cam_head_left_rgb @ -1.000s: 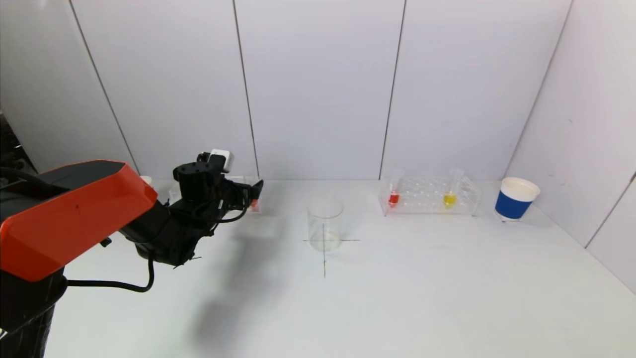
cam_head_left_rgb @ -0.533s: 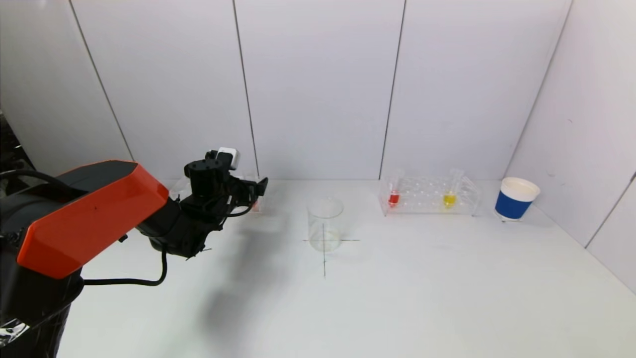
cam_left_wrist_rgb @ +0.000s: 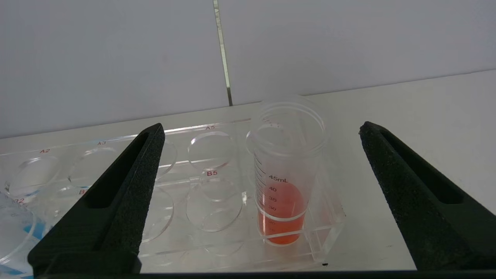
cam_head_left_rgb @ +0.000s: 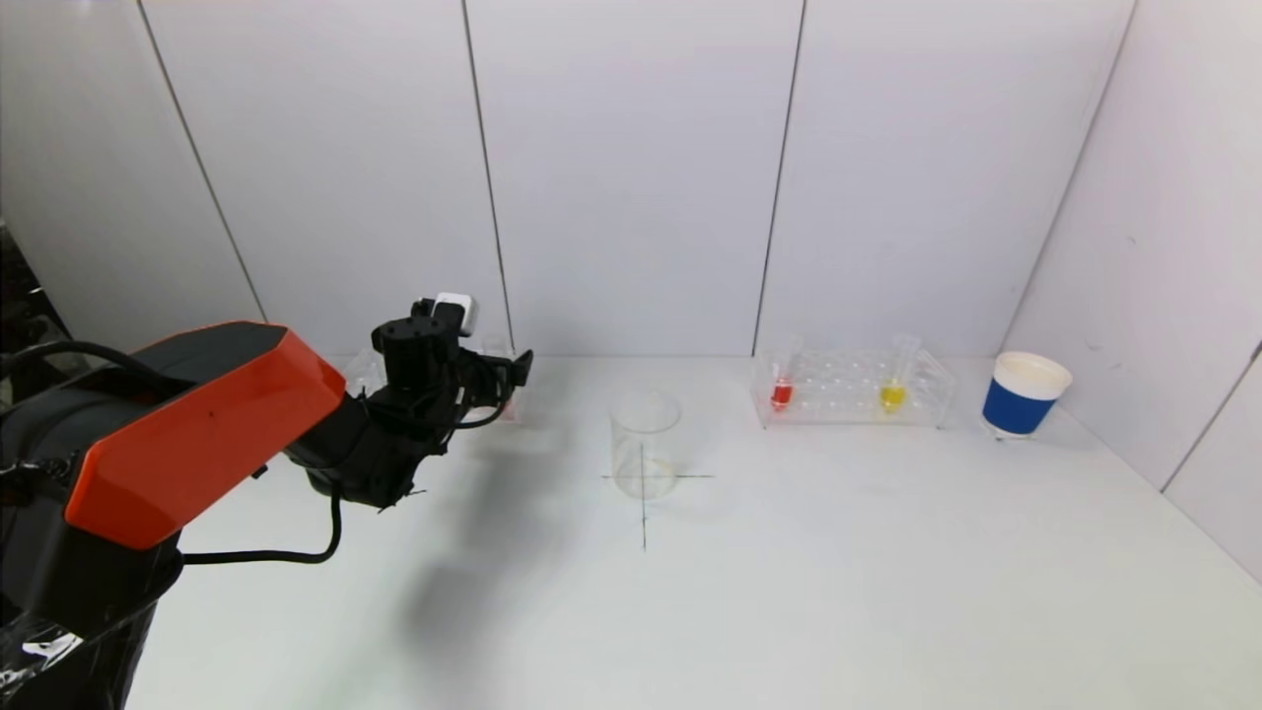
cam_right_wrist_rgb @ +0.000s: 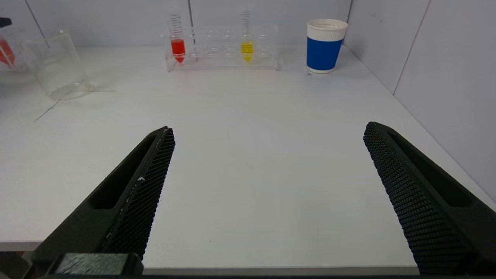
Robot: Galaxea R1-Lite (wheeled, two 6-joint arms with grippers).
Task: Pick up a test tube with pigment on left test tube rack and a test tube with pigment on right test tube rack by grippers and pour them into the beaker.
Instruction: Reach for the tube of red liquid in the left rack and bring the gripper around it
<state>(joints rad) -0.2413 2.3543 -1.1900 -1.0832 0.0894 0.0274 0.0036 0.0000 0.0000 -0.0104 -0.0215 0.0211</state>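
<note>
While the left pincer (cam_left_wrist_rgb: 257, 193) hovers spread wide w/ the red-pigment tube (cam_left_wrist_rgb: 286, 170) between its tips, nothing's gripped yet; tube stands upright in the left rack (cam_left_wrist_rgb: 186, 186), end slot, so jaws can close from both sides. Right pincer (cam_right_wrist_rgb: 267, 186) waits released over the desk (cam_right_wrist_rgb: 248, 128), well short of the right rack (cam_right_wrist_rgb: 223, 48). Beaker (cam_head_left_rgb: 645, 444) sits centre.

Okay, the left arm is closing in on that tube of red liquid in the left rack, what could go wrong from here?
1. The open left pincer might nudge the light clear plastic rack instead of cleanly straddling the uncapped clear tube of red liquid.
2. With no cap, tilting early could spill before reaching the clear glass beaker.
3. The right pincer sits far back from its rack.
</note>
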